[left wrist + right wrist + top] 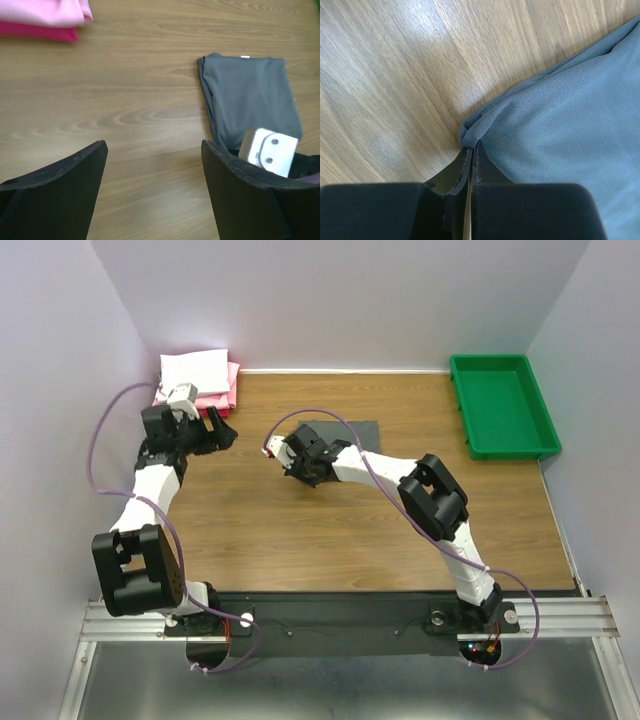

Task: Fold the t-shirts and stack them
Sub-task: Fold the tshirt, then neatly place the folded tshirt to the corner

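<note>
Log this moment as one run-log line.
right gripper: shut on corner of dark grey cloth t-shirt | left gripper: open, over brown wooden table | stack: folded white shirt on pink shirts, far left

Robot lab test cell, not a home. Plain pale partition walls [340, 300] box in a brown wood-grain tabletop [300, 540]. Two black-and-white robot arms [150, 485] are bolted to a silver aluminium rail [570, 618], with loose purple cables [92, 455].

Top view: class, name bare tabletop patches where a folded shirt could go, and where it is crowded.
Bare: wood between the grey t-shirt and the green tray; the near middle between both arms. Crowded: far-left corner, left hand beside folded t-shirts.
</note>
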{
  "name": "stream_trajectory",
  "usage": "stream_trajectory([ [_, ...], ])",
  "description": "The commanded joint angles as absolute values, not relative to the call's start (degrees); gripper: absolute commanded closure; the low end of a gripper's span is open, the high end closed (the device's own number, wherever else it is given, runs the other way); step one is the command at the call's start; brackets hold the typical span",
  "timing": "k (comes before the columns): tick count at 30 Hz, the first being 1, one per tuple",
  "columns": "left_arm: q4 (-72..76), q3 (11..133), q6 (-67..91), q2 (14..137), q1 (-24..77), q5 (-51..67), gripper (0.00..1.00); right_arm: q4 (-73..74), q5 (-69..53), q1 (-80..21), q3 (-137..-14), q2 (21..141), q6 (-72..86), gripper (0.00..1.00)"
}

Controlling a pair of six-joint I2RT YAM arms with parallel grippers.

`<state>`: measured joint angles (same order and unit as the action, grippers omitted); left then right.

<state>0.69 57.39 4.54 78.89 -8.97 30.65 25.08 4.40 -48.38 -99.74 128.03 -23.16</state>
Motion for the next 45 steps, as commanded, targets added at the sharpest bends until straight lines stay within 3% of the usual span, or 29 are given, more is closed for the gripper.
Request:
stream_trajectory([
  [1, 16.8, 47.0, 21.4, 80.6, -7.7, 31.9, 0.14, 23.7, 2.8, -47.2, -101.6, 124.6, -22.1, 0.99],
  [7, 29.2, 41.1, 34.1, 88.4, -1.8, 31.2, 0.13, 23.7, -2.7, -44.7, -104.3, 121.6, -19.2, 0.99],
  [21, 47.7, 43.9, 51.9, 105.4, 7.9, 32.1, 0.03, 23.8, -7.0, -42.3, -104.2, 120.7, -17.2, 0.99],
  [37, 55.4, 49.9, 64.2, 116.8, 15.1, 28.1, 0.02, 23.9, -9.7, -42.4, -101.0, 119.8, -18.7, 0.99],
  [42, 55.0, 52.4, 67.1, 120.6, 15.6, 26.7, 0.02, 23.9, -9.8, -42.4, -100.9, 119.3, -18.5, 0.99],
  [45, 53.8, 54.3, 67.1, 122.6, 15.6, 25.5, 0.13, 23.8, -9.5, -42.3, -100.5, 118.8, -18.3, 0.99],
])
